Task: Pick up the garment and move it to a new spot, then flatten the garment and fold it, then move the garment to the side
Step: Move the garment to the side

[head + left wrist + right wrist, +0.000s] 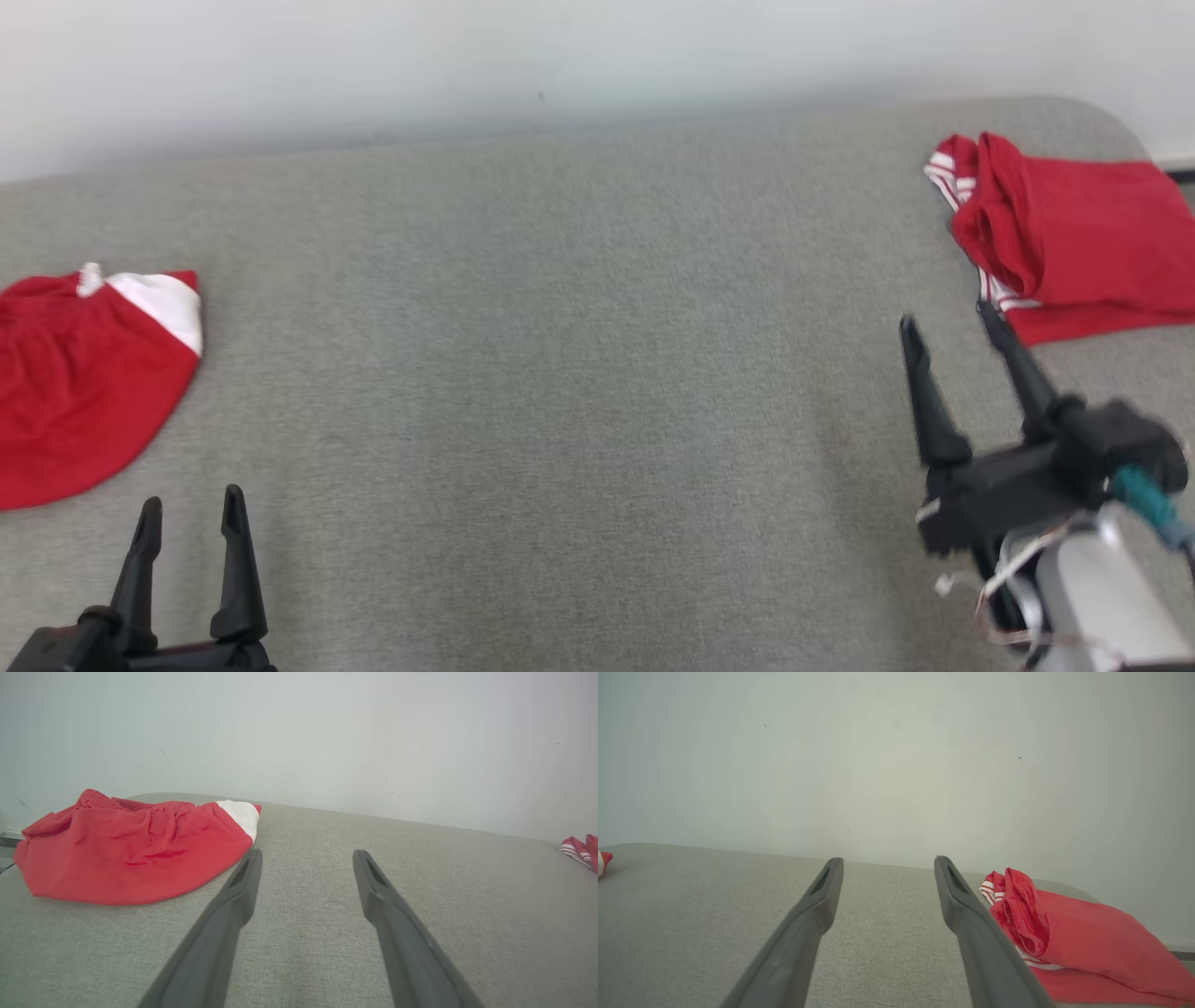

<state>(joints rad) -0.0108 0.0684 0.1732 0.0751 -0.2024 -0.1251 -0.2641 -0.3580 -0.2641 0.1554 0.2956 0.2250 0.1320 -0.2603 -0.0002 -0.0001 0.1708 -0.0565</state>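
At view edges, left garment (84, 383), right garment (1083, 233) cut off; left gripper (191, 502), right gripper (948, 320) wide.

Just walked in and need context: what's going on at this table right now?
Nothing is held. Both claws stand open over the grey table. The right claw sits beside a folded red garment with white stripes at the table's right end; whether it touches the cloth I can't tell. The left claw hangs low near a rumpled red garment with a white patch on the left, not gripping it.
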